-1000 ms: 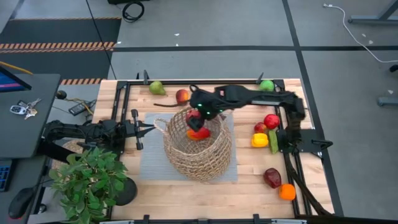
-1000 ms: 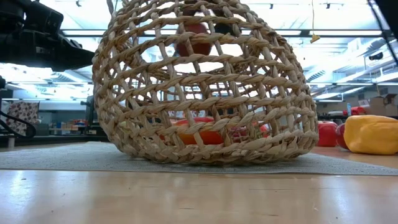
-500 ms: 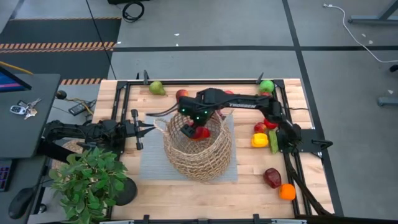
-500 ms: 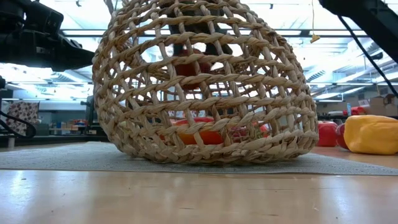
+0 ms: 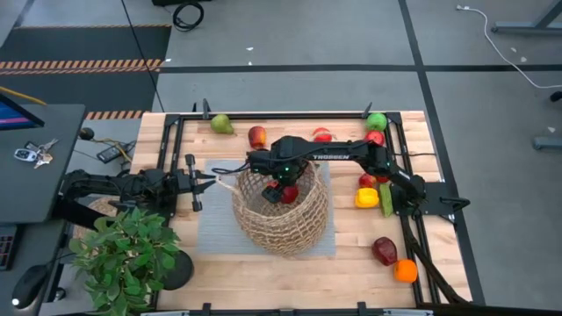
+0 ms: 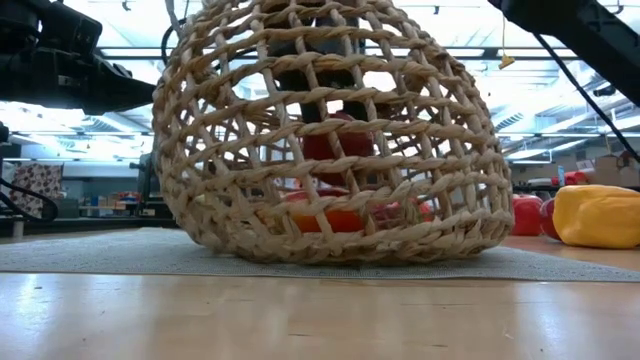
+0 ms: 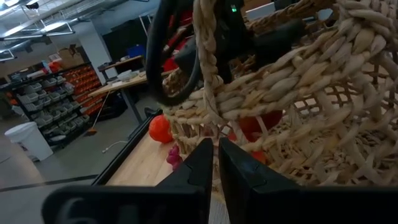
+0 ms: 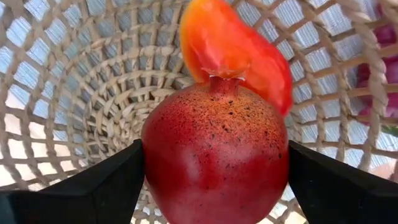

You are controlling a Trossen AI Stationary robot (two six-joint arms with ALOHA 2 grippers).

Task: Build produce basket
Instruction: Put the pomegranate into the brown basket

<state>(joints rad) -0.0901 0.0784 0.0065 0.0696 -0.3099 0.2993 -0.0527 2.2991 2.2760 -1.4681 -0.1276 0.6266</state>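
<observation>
Right hand (image 8: 214, 186) clamped on pomegranate (image 8: 214, 158), inside basket (image 5: 279, 211) mid-worktop, above pepper (image 8: 233, 50). Left hand (image 5: 211, 181) pinched shut on basket handle. Risk: a high release bounces fruit; a snagged weave tips basket.

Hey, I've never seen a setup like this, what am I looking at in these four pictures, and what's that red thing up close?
These are four cameras on one two-armed robot at a wooden table. One looks down from overhead, one sits at table-top height, and one rides on each wrist. The right gripper reaches down into the wicker basket, shut on a speckled red pomegranate; its wrist camera shows that fruit between its dark fingers, above an orange-red piece already in the basket. The left gripper is shut, pinching the basket's loop handle as if steadying it. Around the basket lie toy produce: a green pear, a green apple, a yellow pepper and an orange. A potted plant stands at one corner.
</observation>
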